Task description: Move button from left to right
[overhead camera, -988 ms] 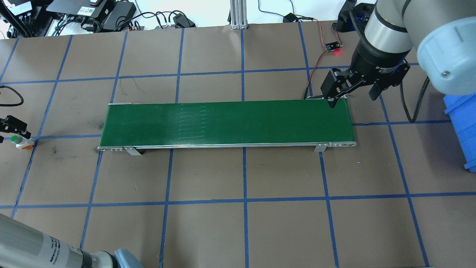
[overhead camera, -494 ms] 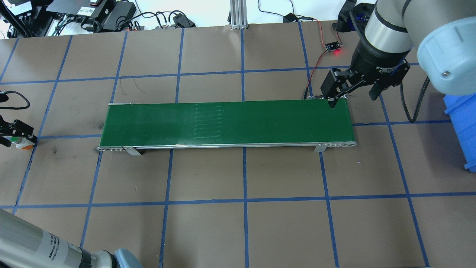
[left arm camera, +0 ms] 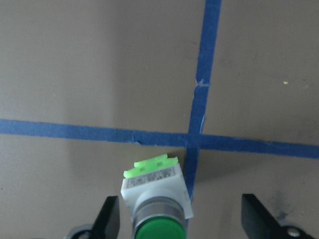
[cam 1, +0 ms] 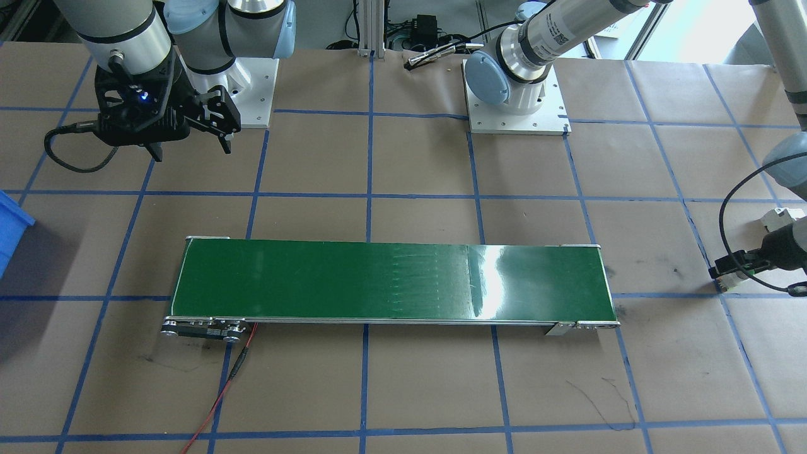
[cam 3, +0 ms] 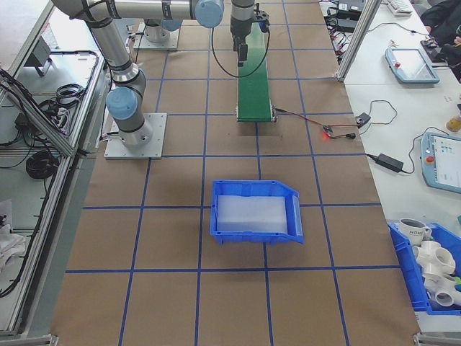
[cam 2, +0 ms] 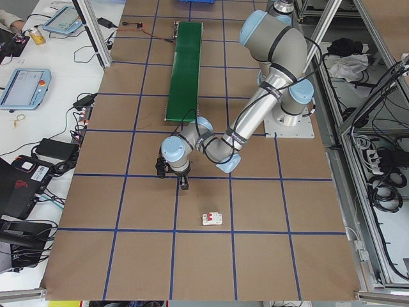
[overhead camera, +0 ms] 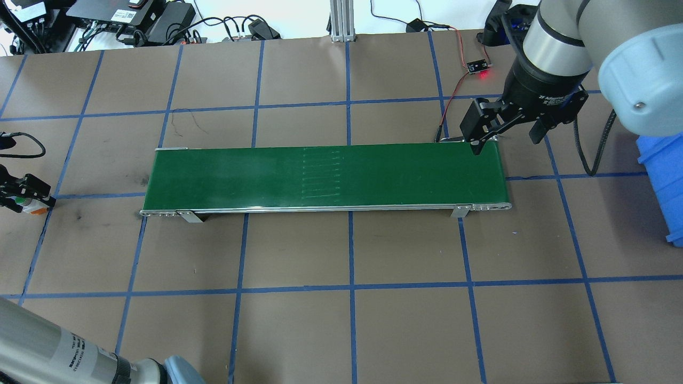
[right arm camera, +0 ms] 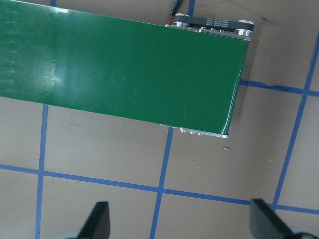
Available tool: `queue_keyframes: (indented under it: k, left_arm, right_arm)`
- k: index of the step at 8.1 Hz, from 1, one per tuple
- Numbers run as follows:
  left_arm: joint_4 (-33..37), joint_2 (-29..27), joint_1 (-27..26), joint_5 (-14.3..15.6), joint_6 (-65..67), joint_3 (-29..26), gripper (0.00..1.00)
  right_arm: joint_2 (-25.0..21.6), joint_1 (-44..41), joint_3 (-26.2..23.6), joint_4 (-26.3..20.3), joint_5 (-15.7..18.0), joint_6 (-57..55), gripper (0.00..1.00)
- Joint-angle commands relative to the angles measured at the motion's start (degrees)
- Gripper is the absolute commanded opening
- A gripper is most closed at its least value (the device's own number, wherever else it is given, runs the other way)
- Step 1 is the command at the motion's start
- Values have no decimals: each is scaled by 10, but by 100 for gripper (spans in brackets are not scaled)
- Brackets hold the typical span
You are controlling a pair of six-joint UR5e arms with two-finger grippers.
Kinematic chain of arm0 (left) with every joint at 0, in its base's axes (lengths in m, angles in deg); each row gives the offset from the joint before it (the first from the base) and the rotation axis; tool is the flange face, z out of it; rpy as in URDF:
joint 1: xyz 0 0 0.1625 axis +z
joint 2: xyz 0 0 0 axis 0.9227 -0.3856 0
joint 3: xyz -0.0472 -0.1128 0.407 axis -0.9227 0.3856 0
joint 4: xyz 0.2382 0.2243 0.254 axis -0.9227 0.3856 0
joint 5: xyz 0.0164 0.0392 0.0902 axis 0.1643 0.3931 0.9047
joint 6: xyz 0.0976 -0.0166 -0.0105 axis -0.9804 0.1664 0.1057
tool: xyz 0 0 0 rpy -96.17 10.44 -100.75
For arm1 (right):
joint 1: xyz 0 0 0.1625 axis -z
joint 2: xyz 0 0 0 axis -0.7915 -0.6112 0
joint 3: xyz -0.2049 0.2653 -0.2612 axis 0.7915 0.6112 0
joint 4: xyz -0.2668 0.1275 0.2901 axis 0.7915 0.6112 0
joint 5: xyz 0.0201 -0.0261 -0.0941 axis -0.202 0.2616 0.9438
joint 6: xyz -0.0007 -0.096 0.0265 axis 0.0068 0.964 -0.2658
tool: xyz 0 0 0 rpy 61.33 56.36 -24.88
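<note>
The button (left arm camera: pixel 156 195), with a green cap on a white body, stands on the brown table at a blue tape crossing. My left gripper (left arm camera: pixel 182 224) is open and low over it, with one finger on each side and a gap to both. Overhead, the left gripper (overhead camera: pixel 22 194) sits at the far left edge and covers most of the button (overhead camera: pixel 25 203). My right gripper (overhead camera: pixel 507 140) hangs open and empty above the far right end of the green conveyor belt (overhead camera: pixel 320 176).
A blue bin (overhead camera: pixel 667 176) stands past the belt's right end. A small sensor board (overhead camera: pixel 478 66) with a red light and a wire lies behind the right gripper. A white circuit breaker (cam 2: pixel 212 219) lies on the table beyond the left gripper.
My left gripper has moved over the button and come down around it, covering most of it overhead. The faint marks on the belt have drifted right. The right gripper has not moved.
</note>
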Motion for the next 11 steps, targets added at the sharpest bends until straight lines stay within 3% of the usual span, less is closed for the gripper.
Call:
queue_keyframes:
  k: [1,5,7,8,9,11]
  left_arm:
    - [-6,-5,0,-2,2,-1,63]
    - [-6,-6,26,-5,3,0,46]
    - [-5,1,28,-7,3,-2,33]
    - [-1,14,28,-11,13,-2,32]
    - [4,35,27,-45,43,-1,32]
    - [71,100,-2,-53,230,4,33]
  right_arm:
    - [0,0,0,0,0,0,100]
    - [0,0,0,0,0,0,100]
    - [0,0,0,0,-1,0,100]
    - [0,0,0,0,-1,0,100]
    - [0,0,0,0,-1,0,100]
    - [0,0,0,0,-1,0,100]
